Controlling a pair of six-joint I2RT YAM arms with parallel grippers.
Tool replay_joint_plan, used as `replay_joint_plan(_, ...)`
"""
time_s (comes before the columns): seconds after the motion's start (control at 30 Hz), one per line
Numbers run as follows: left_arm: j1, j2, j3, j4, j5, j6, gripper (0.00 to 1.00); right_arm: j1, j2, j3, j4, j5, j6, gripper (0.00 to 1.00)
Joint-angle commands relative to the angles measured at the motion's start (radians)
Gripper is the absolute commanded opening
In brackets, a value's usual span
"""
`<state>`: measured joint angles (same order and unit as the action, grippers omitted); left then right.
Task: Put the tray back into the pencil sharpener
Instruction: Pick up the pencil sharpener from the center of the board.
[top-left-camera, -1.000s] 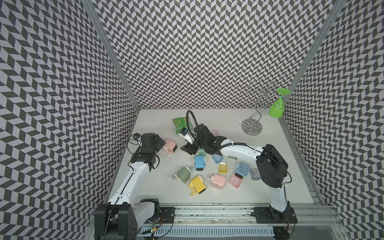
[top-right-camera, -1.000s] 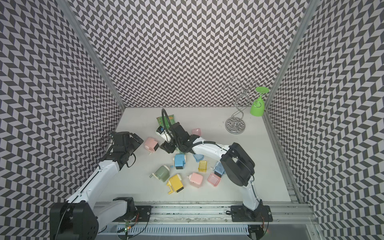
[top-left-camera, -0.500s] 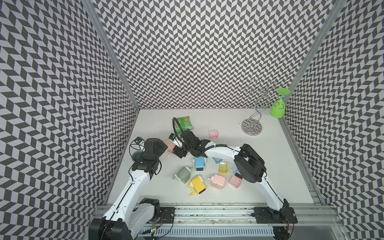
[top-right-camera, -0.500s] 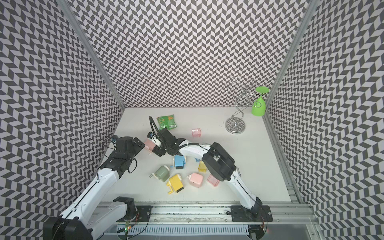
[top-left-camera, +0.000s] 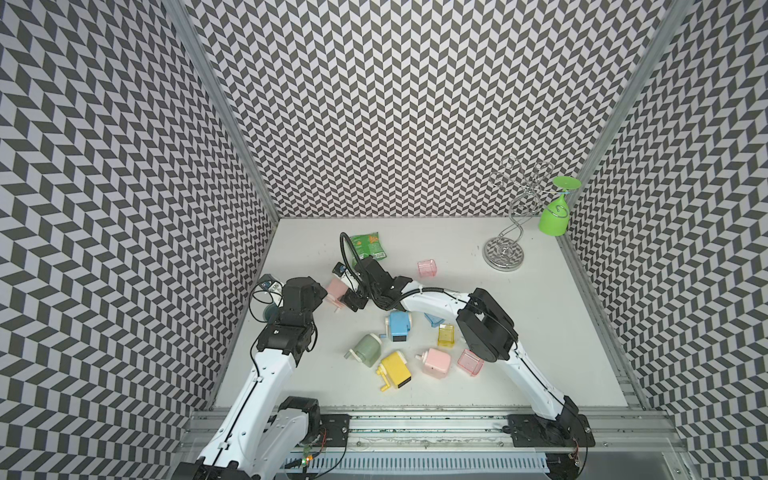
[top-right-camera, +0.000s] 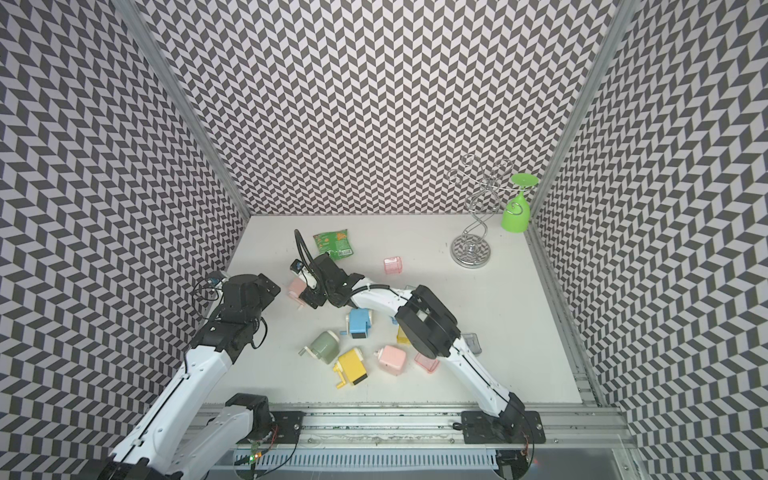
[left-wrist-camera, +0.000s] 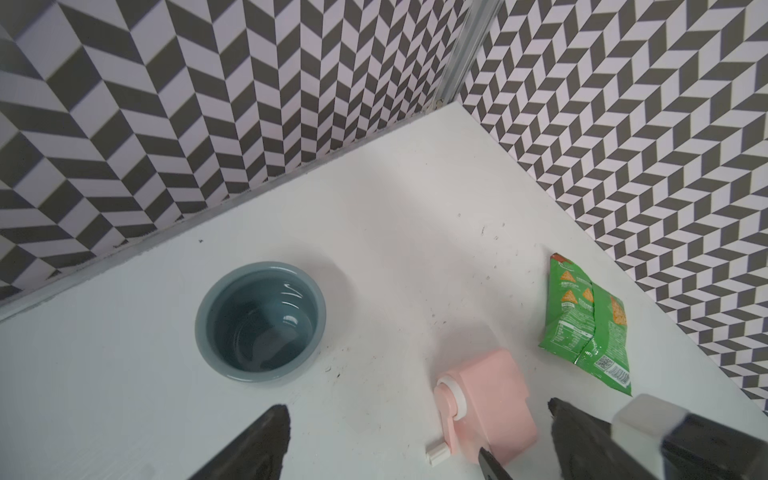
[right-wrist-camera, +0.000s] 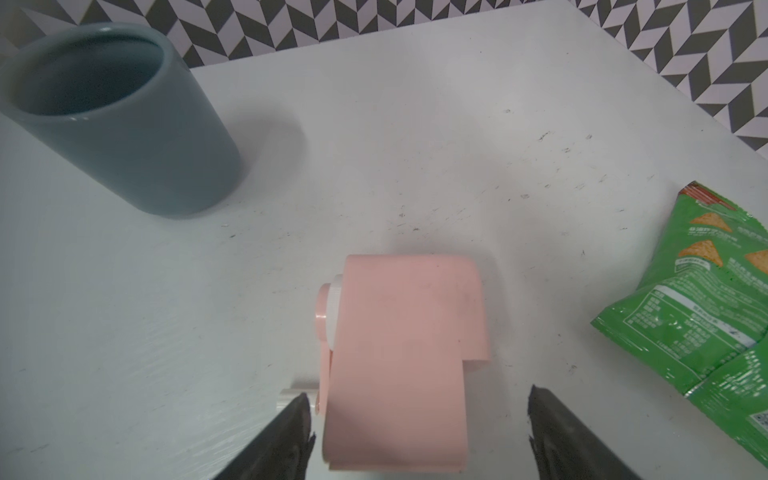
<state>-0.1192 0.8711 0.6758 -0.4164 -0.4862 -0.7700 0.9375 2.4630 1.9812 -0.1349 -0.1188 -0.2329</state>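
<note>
Right gripper (right-wrist-camera: 419, 394) straddles the pink sharpener (right-wrist-camera: 403, 332). Its fingers (right-wrist-camera: 291, 436) are released, one each side at the bottom of the right wrist frame. The crank-side one is just beside the crank; the other has a clear gap to the body. We see no grasp.

Left gripper (left-wrist-camera: 417, 405) is released too, with its fingers (left-wrist-camera: 257, 444) spread wide at the bottom of the left wrist frame and nothing held. The same sharpener shows low between them, right of centre.

In both top views the pink sharpener (top-left-camera: 335, 286) sits on the table (top-left-camera: 561, 332) left of frame centre, between the two wrists. We can't tell from any view whether its tray slot is filled.

The pink tray (top-left-camera: 427, 268) lies loose up and right of it, well apart. The second pink tray (top-left-camera: 470, 362) is lower right of centre, just beside the second pink sharpener (top-left-camera: 435, 362). The yellow tray (top-left-camera: 446, 335) is just above that.

The grey-blue cup (right-wrist-camera: 137, 145) is upright in the upper left of the right wrist frame. The green snack bag (top-left-camera: 368, 245) lies above the pink sharpener in frame. Blue sharpener (top-left-camera: 400, 326), green sharpener (top-left-camera: 368, 349) and yellow sharpener (top-left-camera: 395, 370) cluster at lower centre.
</note>
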Motion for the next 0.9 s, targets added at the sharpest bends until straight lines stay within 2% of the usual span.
replay_joint_plan(0.0, 0.001, -0.023, 0.046, 0.022, -0.040, 0.056, 0.99, 0.001, 0.035, 0.029, 0.018, -0.001, 0.007, 0.80)
replay_joint_plan(0.2, 0.001, -0.025, 0.057, 0.020, -0.043, 0.074, 1.00, 0.001, 0.056, 0.035, 0.034, -0.023, 0.024, 0.73)
replay_joint_plan(0.57, 0.004, -0.036, 0.065, 0.020, -0.050, 0.089, 1.00, 0.001, 0.044, 0.036, 0.040, -0.068, 0.011, 0.45)
replay_joint_plan(0.87, 0.003, -0.074, 0.095, -0.009, -0.037, 0.165, 0.99, 0.001, -0.079, -0.013, 0.095, -0.110, 0.010, 0.33)
